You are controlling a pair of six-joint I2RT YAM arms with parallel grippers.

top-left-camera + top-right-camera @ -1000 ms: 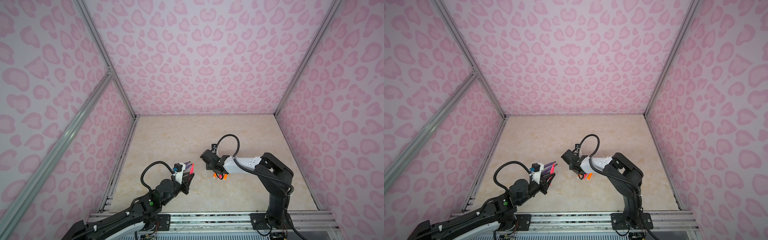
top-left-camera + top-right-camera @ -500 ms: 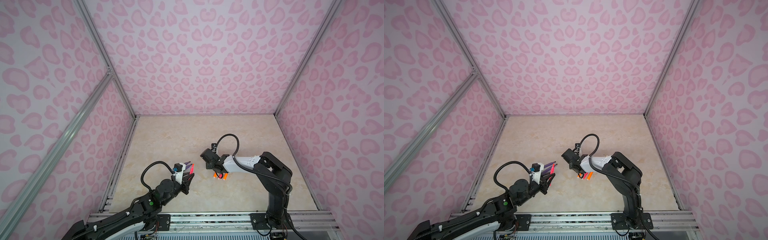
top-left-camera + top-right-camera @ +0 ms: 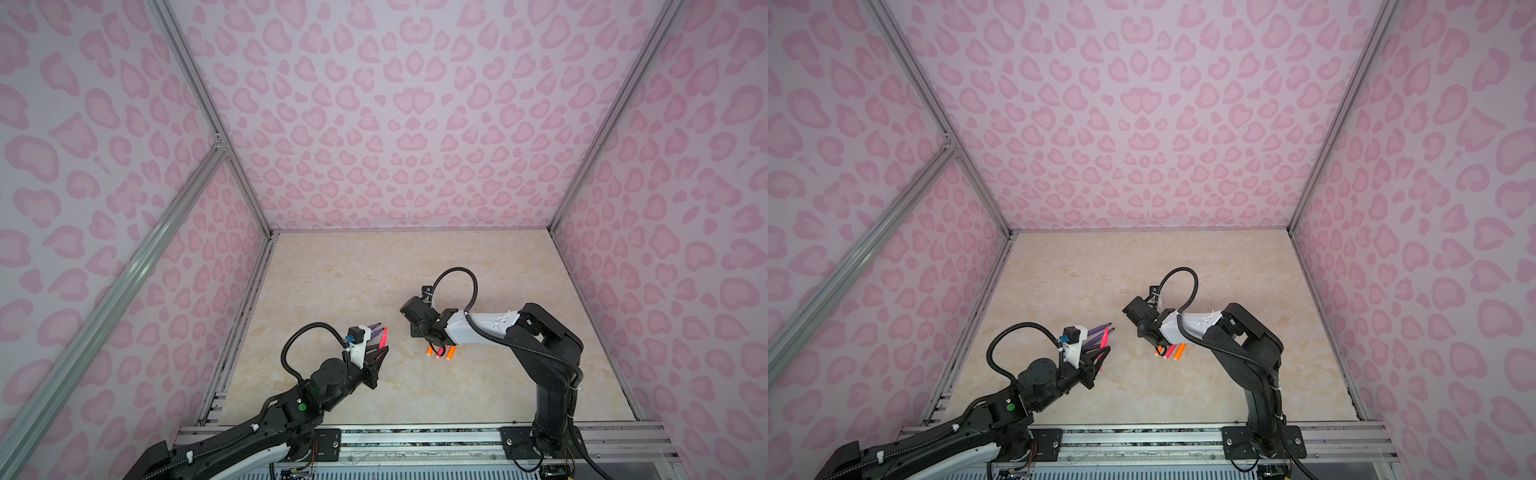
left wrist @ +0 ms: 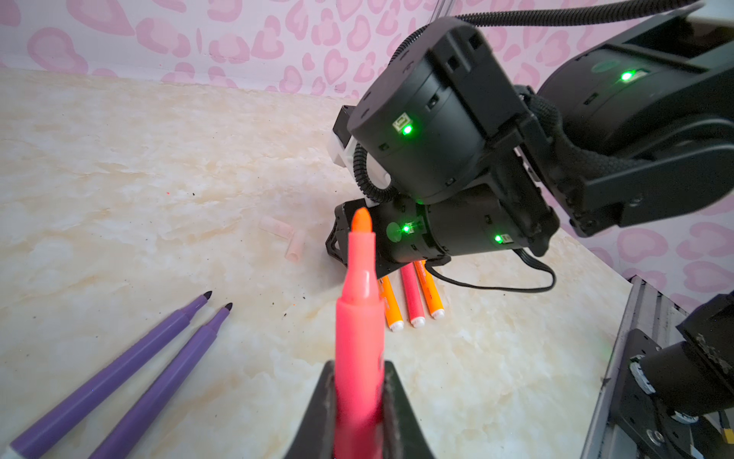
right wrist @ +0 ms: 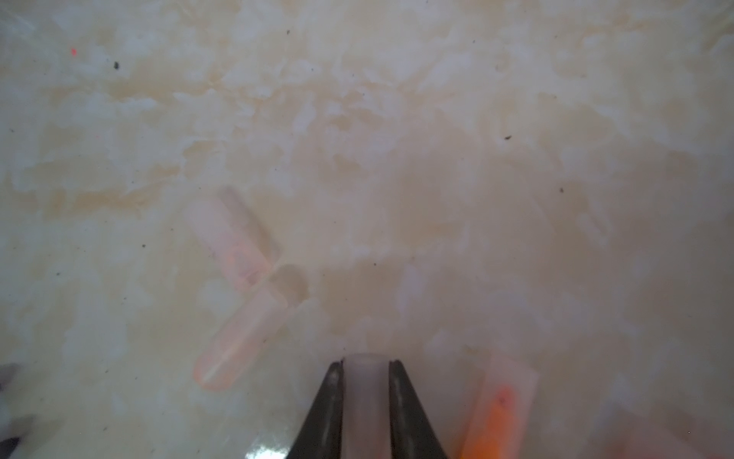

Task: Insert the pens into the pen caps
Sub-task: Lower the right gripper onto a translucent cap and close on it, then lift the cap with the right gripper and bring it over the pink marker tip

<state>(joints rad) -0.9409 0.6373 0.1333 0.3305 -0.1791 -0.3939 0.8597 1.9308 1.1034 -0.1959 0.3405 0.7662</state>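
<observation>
- My left hand (image 4: pixel 359 381) is clamped on a pink pen (image 4: pixel 359 318), tip aimed far-right.
- My right hand (image 5: pixel 366 369), low over the table (image 3: pixel 374 270), pinches a clear pen cap (image 5: pixel 365 397), right of that tip.

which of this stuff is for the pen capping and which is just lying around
For the job: held pink pen, held cap, purple pens, orange pens, other pink pen, loose caps.
Just there: dark specks, front rail.

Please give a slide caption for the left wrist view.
Left gripper holds a pink pen; two purple pens lie on the table.
</observation>
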